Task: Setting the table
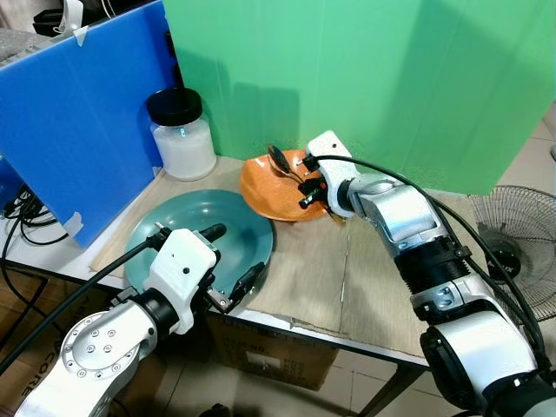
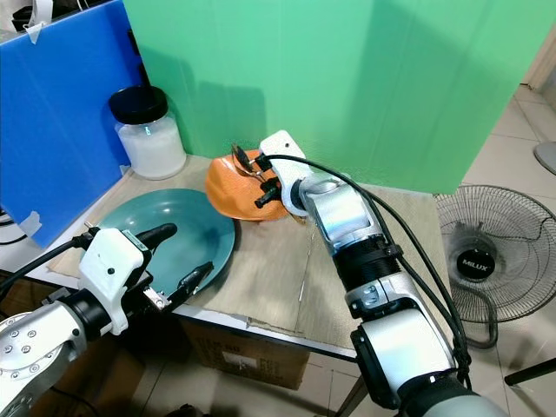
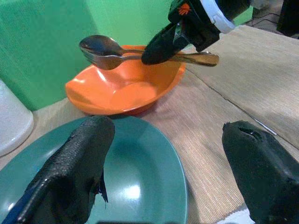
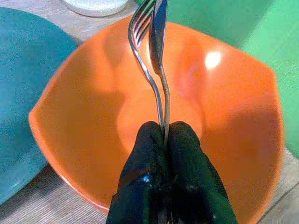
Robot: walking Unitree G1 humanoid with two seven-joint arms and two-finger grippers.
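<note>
A green board [image 1: 365, 78] fills the upper right of the head view and a blue board [image 1: 82, 113] the upper left. Below them the desk [image 1: 313, 278], laid with a tan mat [image 1: 304, 261], runs across the middle. A fan [image 1: 521, 252] stands at the right edge.

A teal plate [image 1: 200, 230] lies left of centre on the mat. Just above and to its right sits an orange bowl [image 1: 274, 193]; in the left wrist view its rim overhangs the plate's edge. A white jar [image 1: 182, 135] with a black lid stands in the upper left, by the blue board.

The left hand [image 1: 233, 261] hovers at the plate's near rim, lower left, its fingers [image 3: 79, 163] spread wide with nothing between them.

The right hand [image 4: 167, 154] reaches in from the lower right to the bowl, at centre. Its fingers are pressed together on the handles of a spoon [image 4: 158, 28] and a fork [image 4: 140, 32], held side by side above the bowl's hollow.
</note>
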